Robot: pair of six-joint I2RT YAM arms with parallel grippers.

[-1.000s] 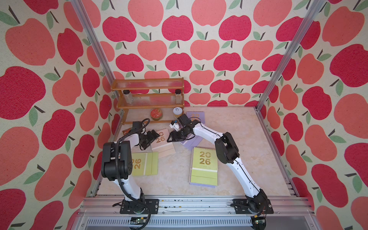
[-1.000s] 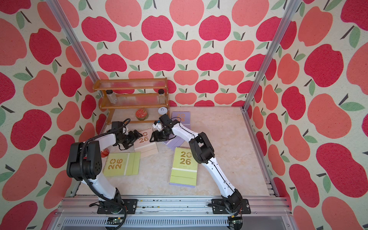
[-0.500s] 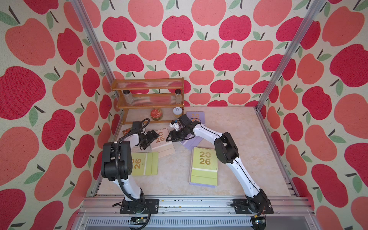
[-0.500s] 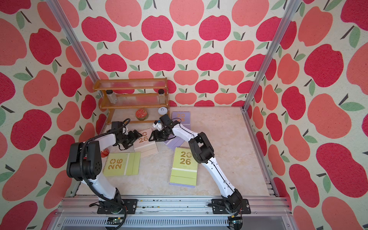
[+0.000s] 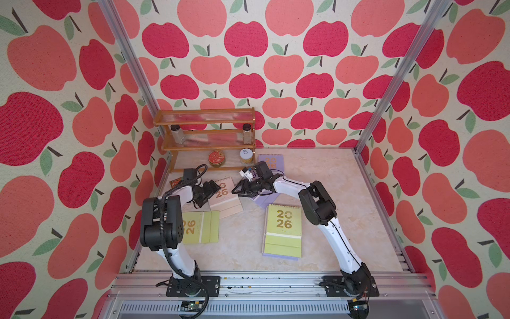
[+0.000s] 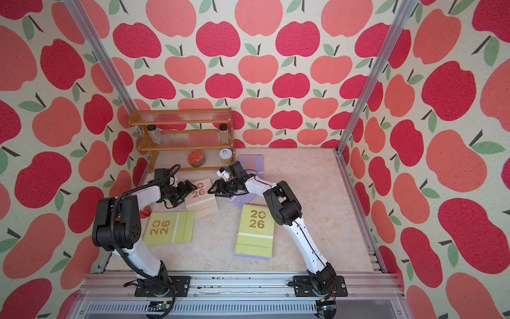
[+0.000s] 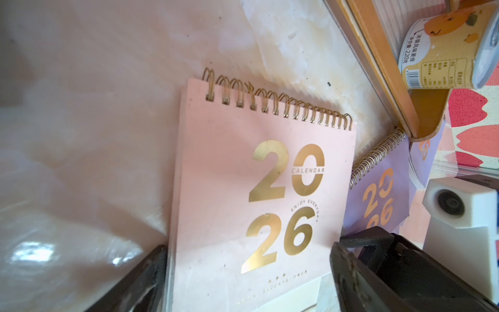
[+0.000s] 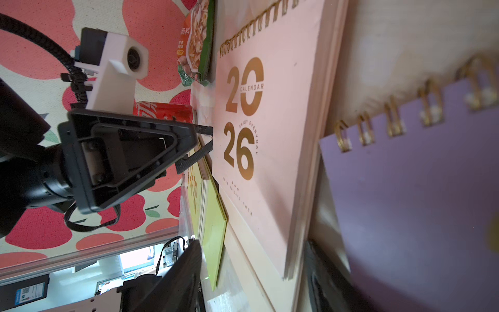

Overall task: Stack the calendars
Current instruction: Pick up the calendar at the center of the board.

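Observation:
A pale pink calendar (image 5: 226,199) lies flat left of the middle, seen close in both wrist views (image 7: 243,175) (image 8: 283,121). My left gripper (image 5: 213,191) (image 7: 248,270) is at its left edge, open wide. My right gripper (image 5: 237,191) (image 8: 253,275) is open at its right edge, with its lower corner between the jaws. A lilac calendar (image 5: 262,200) (image 8: 418,202) lies under the right wrist. Another lilac calendar (image 5: 271,160) lies at the back. One yellow-green calendar (image 5: 204,226) sits front left, and another (image 5: 283,234) tops a lilac one.
A wooden rack (image 5: 207,132) with two jars, a red tin (image 5: 216,158) and a yellow can (image 5: 246,156) stands at the back left. A snack packet (image 8: 197,48) and a red cola can (image 8: 164,110) lie by the left wall. Apple-print walls enclose the table.
My right gripper has turned, with its fingertips about where they were. The left arm and the calendars have stayed where they were.

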